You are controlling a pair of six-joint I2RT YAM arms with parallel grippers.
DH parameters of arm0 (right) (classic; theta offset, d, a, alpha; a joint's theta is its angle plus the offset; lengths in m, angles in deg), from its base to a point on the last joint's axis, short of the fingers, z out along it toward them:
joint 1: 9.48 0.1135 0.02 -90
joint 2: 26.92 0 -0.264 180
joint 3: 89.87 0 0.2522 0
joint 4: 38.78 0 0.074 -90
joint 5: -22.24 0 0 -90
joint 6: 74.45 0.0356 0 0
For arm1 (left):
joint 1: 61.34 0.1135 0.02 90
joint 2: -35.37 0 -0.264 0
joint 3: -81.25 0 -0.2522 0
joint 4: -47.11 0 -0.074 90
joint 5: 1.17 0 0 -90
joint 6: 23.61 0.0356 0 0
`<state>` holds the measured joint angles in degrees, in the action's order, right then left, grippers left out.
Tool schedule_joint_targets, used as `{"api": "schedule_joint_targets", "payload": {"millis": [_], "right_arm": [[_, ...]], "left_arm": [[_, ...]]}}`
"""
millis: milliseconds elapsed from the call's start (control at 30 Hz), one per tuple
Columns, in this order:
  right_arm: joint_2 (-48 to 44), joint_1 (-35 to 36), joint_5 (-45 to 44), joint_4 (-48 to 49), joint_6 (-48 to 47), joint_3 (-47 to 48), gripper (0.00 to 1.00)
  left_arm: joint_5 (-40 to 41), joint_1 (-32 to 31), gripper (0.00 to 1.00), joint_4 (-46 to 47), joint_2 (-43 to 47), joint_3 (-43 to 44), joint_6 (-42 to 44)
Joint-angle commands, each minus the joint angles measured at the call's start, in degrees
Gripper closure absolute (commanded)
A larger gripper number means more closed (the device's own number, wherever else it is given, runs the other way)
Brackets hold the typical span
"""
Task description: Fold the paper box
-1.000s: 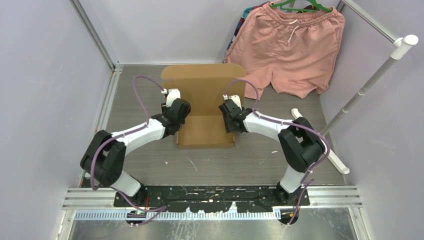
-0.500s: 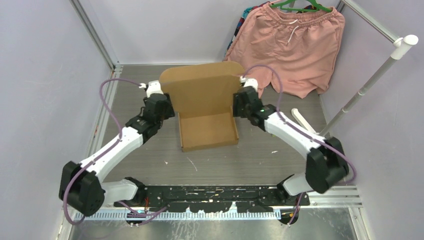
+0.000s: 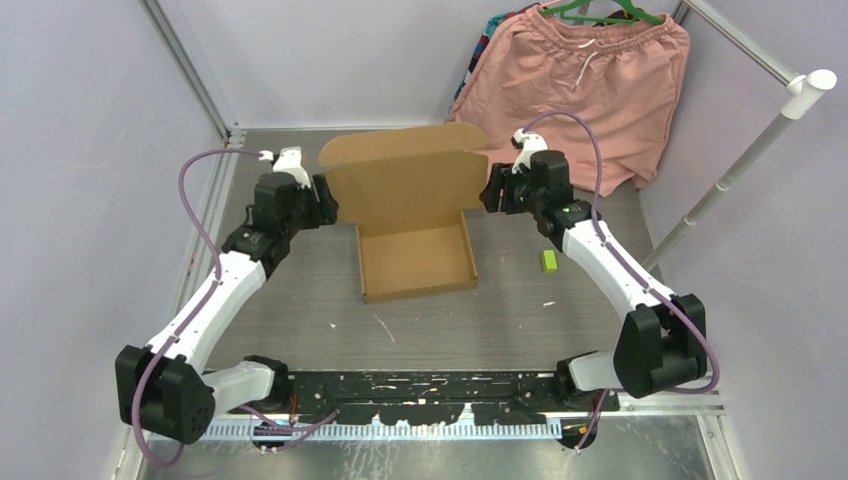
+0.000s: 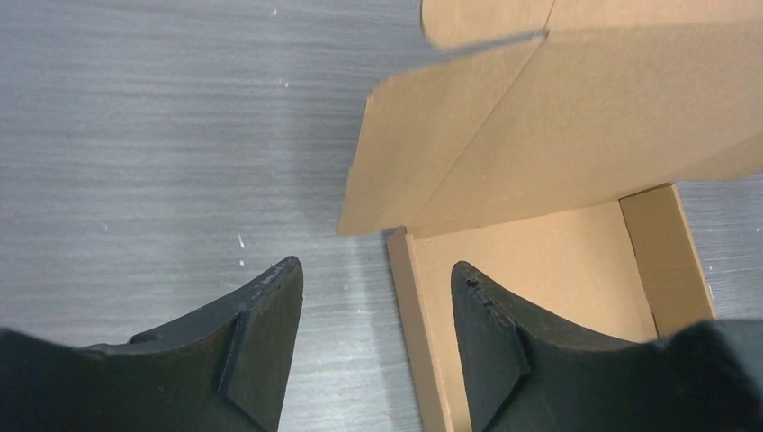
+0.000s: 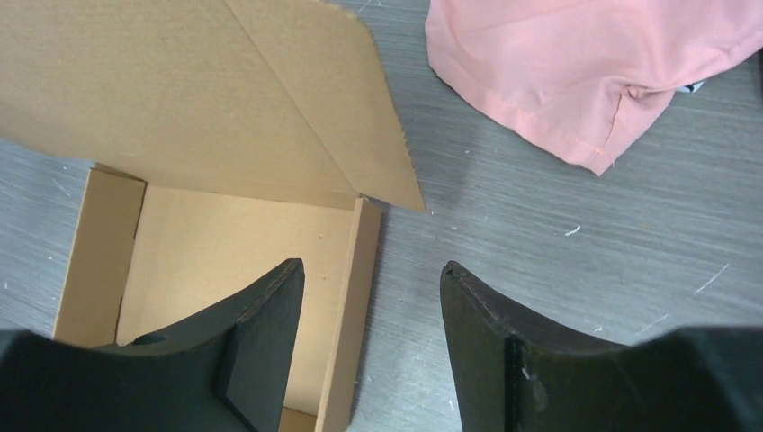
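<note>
The paper box sits mid-table as a shallow brown cardboard tray, its big lid standing up at the far side. My left gripper hovers open just off the lid's left edge, holding nothing. In the left wrist view the left gripper frames the tray's left wall, with the lid's side flap beyond. My right gripper is open beside the lid's right edge. In the right wrist view the right gripper is empty, with the tray's right wall lying below the gap.
Pink shorts hang on a green hanger at the back right, their hem on the table. A white rack pole slants along the right side. A small green object lies right of the box. A metal rail borders the left.
The lid stayed standing upright. Both grippers then swung outward and back from its side edges and opened wider. The green object came into view as the right arm moved.
</note>
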<state>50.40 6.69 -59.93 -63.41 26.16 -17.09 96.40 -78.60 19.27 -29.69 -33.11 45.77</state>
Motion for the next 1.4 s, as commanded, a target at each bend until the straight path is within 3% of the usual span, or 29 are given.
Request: {"api": "schedule_joint_targets", "payload": {"millis": [0, 300, 567, 1200, 1367], "right_arm": [[0.6, -3.8, 10.4, 8.6, -3.9, 0.2, 0.38], [5.9, -7.2, 19.2, 4.8, -8.0, 10.2, 0.38], [11.2, -7.2, 28.2, 0.1, -12.1, 18.1, 0.39], [17.8, -7.3, 29.4, -6.6, -15.7, 27.3, 0.44], [18.3, -7.2, 29.5, -6.7, -15.4, 28.0, 0.46]], "left_arm": [[-12.8, 4.1, 0.38, 2.7, -2.5, 6.8, 6.1], [-26.2, 11.9, 0.37, 0.0, -6.5, 15.2, 8.9], [-36.9, 14.0, 0.38, -4.7, -11.9, 21.8, 11.7], [-39.5, 14.7, 0.38, -8.5, -15.0, 24.2, 14.3], [-39.2, 14.7, 0.42, -7.9, -15.3, 24.1, 14.1]]}}
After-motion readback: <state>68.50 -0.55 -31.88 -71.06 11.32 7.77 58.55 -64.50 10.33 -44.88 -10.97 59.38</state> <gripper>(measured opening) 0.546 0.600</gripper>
